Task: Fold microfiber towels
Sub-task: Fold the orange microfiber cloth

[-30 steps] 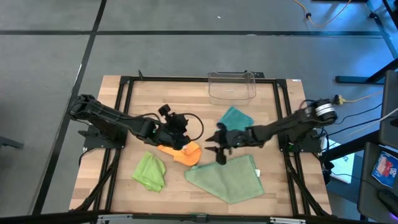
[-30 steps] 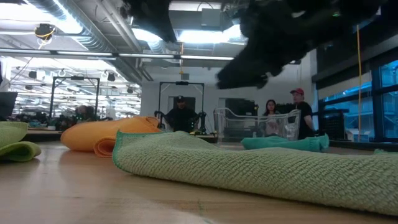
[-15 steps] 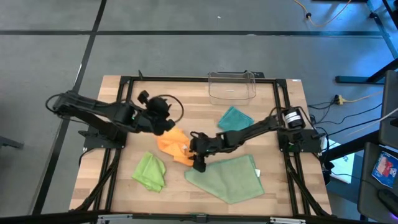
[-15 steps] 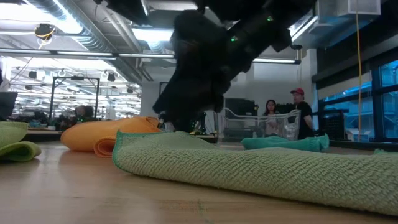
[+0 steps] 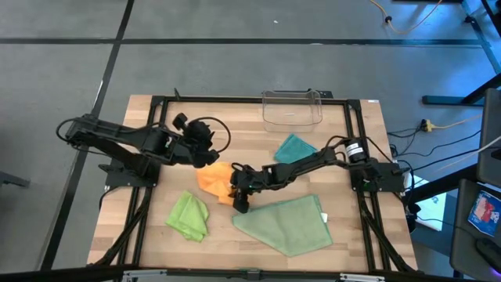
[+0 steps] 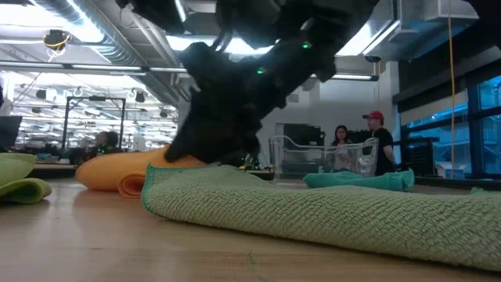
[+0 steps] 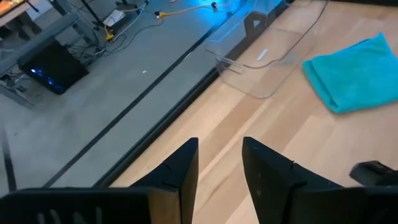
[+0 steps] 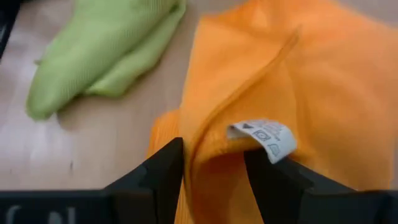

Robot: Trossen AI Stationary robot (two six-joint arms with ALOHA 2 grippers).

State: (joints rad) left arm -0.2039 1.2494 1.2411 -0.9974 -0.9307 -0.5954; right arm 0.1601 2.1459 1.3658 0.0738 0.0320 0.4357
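An orange towel (image 5: 213, 178) lies loosely folded at the table's middle, with a white label (image 8: 264, 137) on its near edge. My right gripper (image 5: 237, 200) is open and low over that edge, a raised orange fold (image 8: 214, 146) between its fingers. My left gripper (image 5: 211, 158) hovers open above the towel's far left side with nothing between its fingers (image 7: 186, 168). A lime towel (image 5: 189, 217) lies crumpled near the front left. A larger sage towel (image 5: 286, 223) lies flat at the front right, and a teal towel (image 5: 296, 147) lies folded farther back. My right gripper comes slanting down from the table's right, one finger on either side of the orange towel's raised fold (image 8: 205, 134) beside the label. Whether the fingers touch the cloth, I cannot tell. The towel lies on the table.
A clear plastic bin (image 5: 292, 110) stands at the far edge, behind the teal towel. Black frame rails (image 5: 153, 141) run along the table's left and right sides. In the low view, people (image 6: 376, 137) stand in the room beyond the table.
My right gripper has reached toward the table's left and sunk, from beside the sage towel's far corner to the orange towel's near edge. My left gripper has risen and drawn back toward the left edge off the orange towel, then kept still. More of the orange towel shows now.
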